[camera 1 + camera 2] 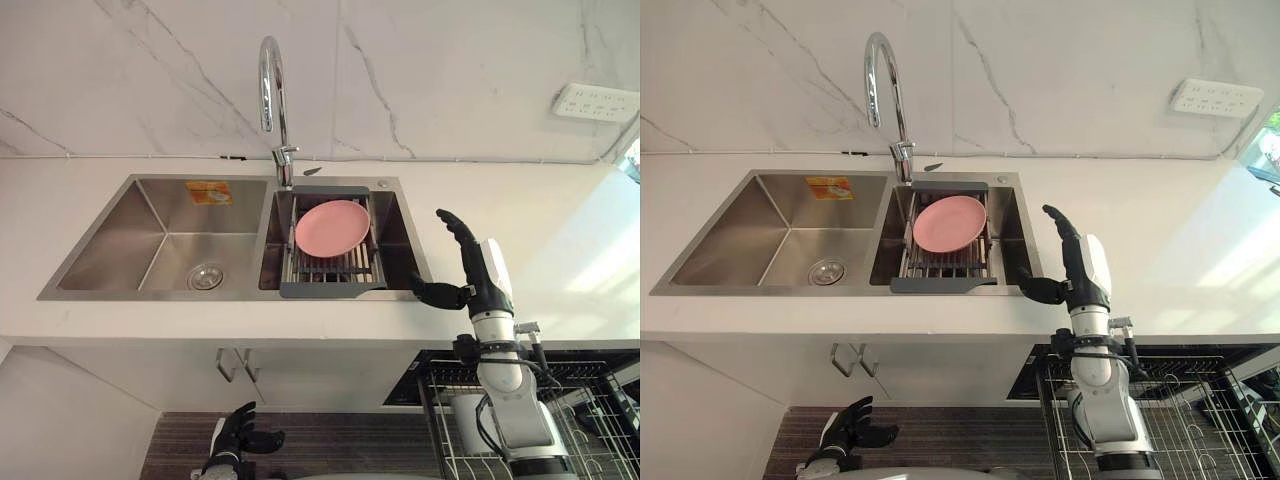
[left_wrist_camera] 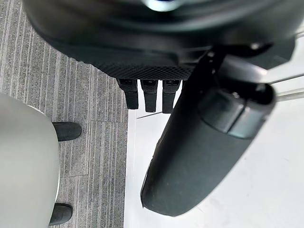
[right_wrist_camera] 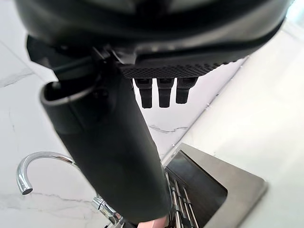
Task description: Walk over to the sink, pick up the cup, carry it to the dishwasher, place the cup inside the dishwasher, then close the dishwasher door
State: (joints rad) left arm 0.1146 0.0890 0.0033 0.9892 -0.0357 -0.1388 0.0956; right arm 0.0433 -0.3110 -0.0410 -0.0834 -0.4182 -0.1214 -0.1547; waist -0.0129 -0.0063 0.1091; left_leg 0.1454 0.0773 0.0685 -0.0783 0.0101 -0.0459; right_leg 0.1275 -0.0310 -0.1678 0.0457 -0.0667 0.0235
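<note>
At the sink [image 1: 110,240] the dish to be lifted is a pink plate [image 1: 332,227], not a cup. It lies face up on the bars of a drain rack [image 1: 330,290] that spans the right basin, just below the faucet [image 1: 268,90]. A pale rounded object [image 1: 467,415] sits in the dishwasher rack [image 1: 600,410] beside the right arm. It may be a cup, but that cannot be told.

The right hand [image 1: 485,275] hangs over the desk [image 1: 560,260] just beside the sink's right edge. Its fingers are straight and spread, its thumb points toward the rack, and it holds nothing. It is near the plate but apart from it. The left hand [image 1: 235,440] hangs low by the cabinet front above the floor, fingers relaxed and empty.

The plate looks stiff, light and smooth, and in a sink it is probably wet, so it would likely slip in a loose pinch. Whether it is plastic or ceramic cannot be told, so it is best treated as breakable. Its flat face offers nothing to hold. The sensible grip is at the rim on the side nearest the right hand, where the gaps between the bars leave room for fingers beneath and the thumb on top. A firm grip there would probably keep the plate from swinging or knocking against the rack's frame as it is lifted.
</note>
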